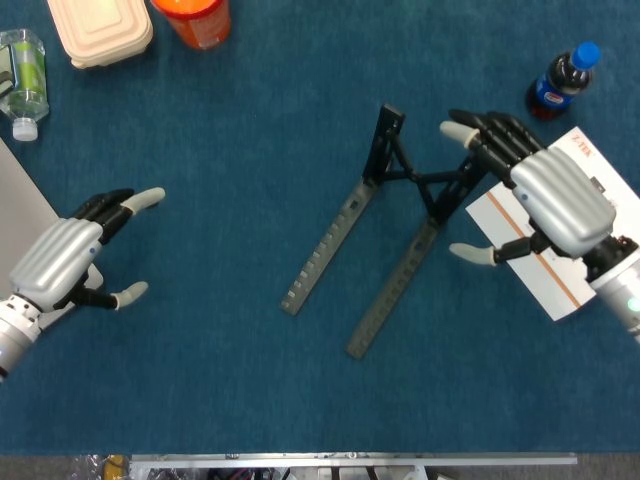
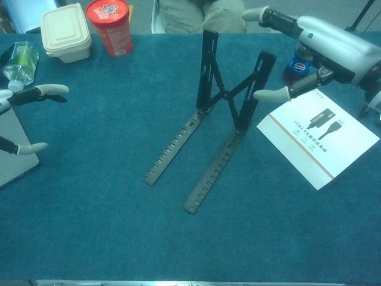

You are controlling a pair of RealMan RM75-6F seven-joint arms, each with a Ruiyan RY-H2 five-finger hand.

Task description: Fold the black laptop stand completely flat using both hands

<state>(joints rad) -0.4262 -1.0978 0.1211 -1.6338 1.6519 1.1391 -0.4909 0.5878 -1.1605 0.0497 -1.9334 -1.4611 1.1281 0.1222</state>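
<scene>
The fingers (image 1: 478,128) of the right hand (image 1: 545,195) are spread apart and grasp nothing; their pale tips reach toward the upper end of the right upright of the black laptop stand (image 1: 385,235), close beside it, though contact cannot be made out. In the chest view the thumb points at that upright from the right with its tip overlapping it. The hand hovers over a white instruction sheet (image 1: 605,190) lying near the right edge of the table (image 1: 220,380).

The left hand (image 1: 62,262) has its fingers (image 1: 135,200) released too, thumb and forefinger held apart on nothing. It sits near the left edge of the table, partly over the corner of a grey laptop (image 1: 20,215), well apart from the stand.

The stand is near the middle of the table, unfolded: two notched flat rails lie on the blue cloth, running toward the front edge, and two uprights joined by crossed braces rise at their far ends.

Along the back edge stand a cream lidded box (image 1: 98,30), a red tub (image 1: 195,18) and a small clear bottle (image 1: 22,82) toward the left corner, and a cola bottle (image 1: 560,82) toward the right.
</scene>
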